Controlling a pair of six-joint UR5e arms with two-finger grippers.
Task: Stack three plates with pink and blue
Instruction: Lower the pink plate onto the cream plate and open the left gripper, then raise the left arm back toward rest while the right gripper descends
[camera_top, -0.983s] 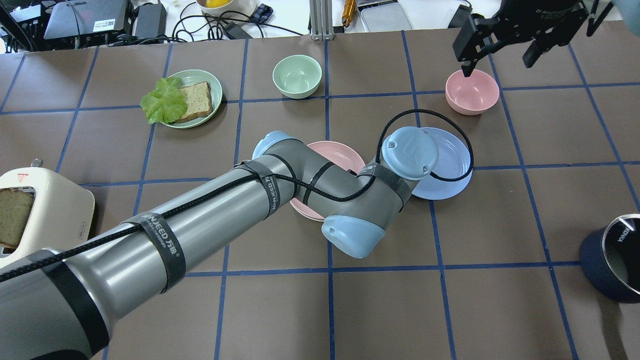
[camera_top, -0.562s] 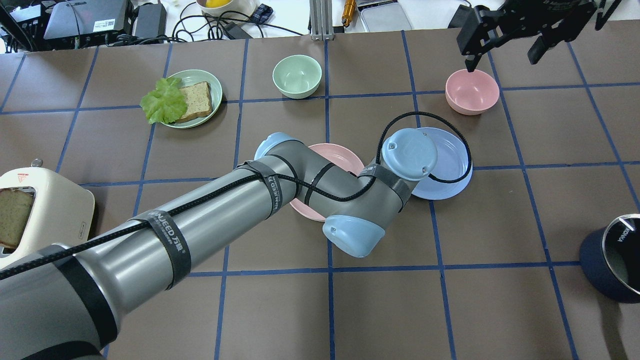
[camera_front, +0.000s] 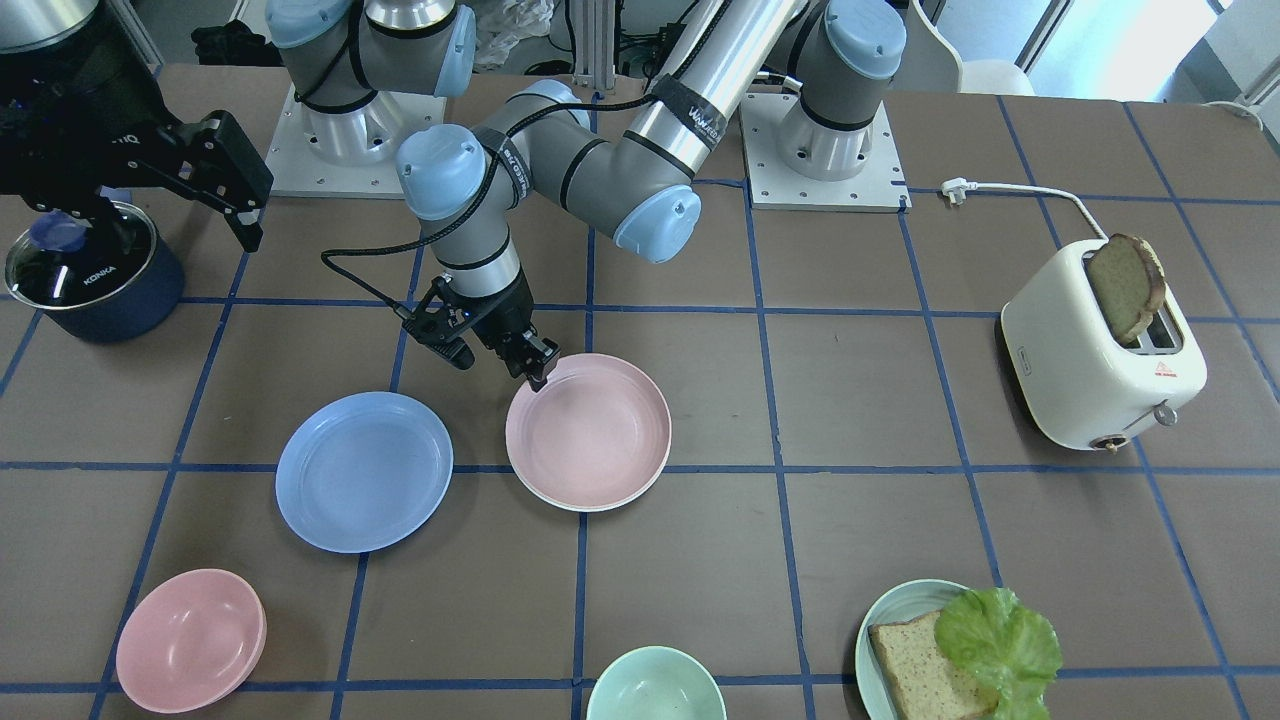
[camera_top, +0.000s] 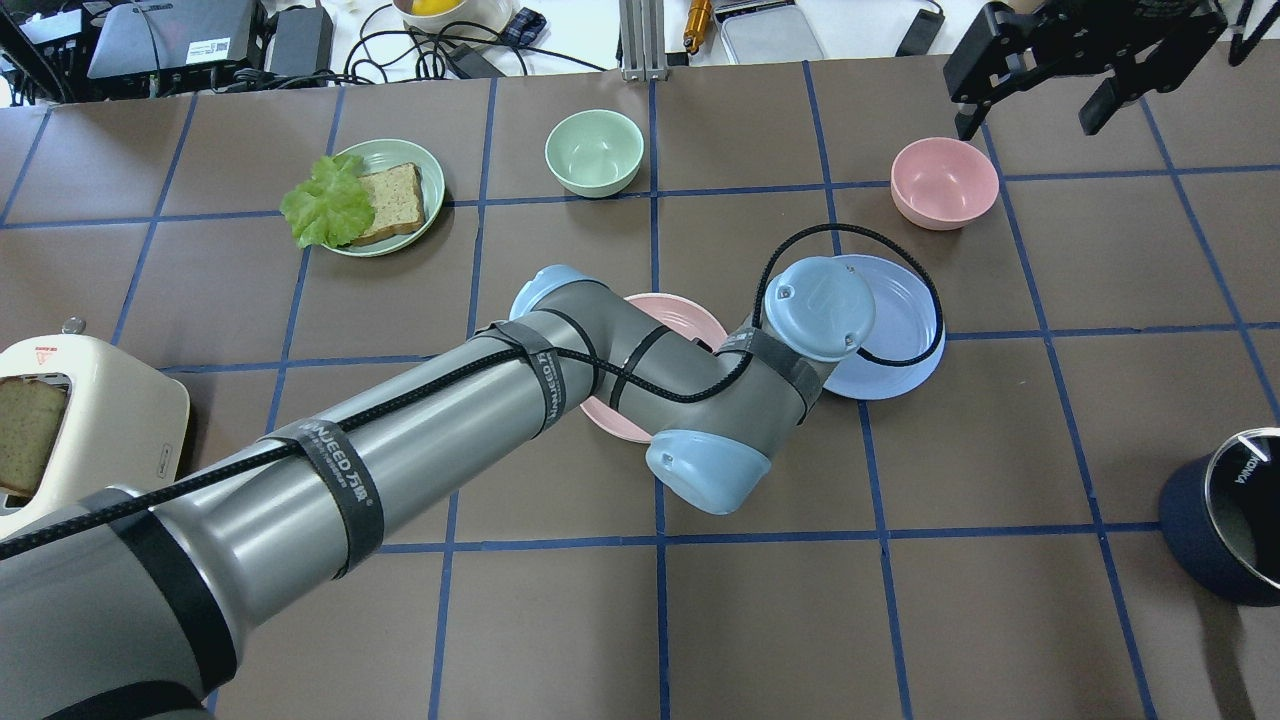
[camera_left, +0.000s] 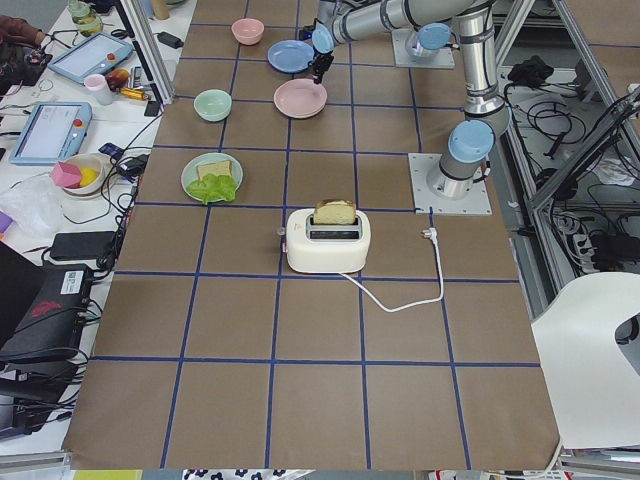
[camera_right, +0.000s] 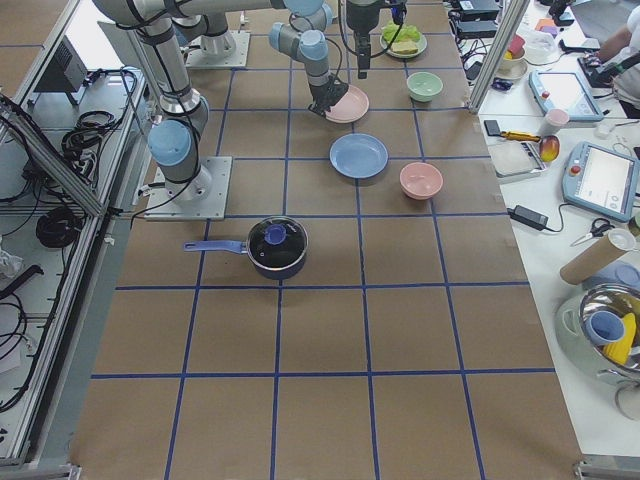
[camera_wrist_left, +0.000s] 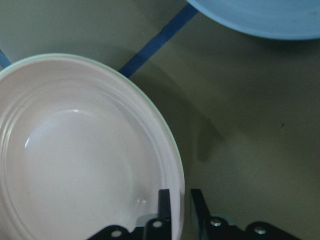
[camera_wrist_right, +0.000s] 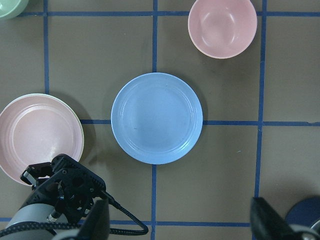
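Observation:
The pale pink plate lies near the table's middle, and a thin cream-white rim shows beneath it. My left gripper is opening at the pink plate's rim at the robot's side; in the left wrist view its fingers straddle that rim. The periwinkle blue plate lies flat beside it, apart from it, partly hidden by my left wrist in the overhead view. My right gripper hangs open and empty high over the far right, looking down on the blue plate.
A smaller pink bowl stands below the right gripper. A green bowl and a teal plate with bread and lettuce are at the back left. A toaster is at the left edge and a dark pot at the right.
The right gripper has barely moved. The left arm and the pink plate have shifted only slightly.

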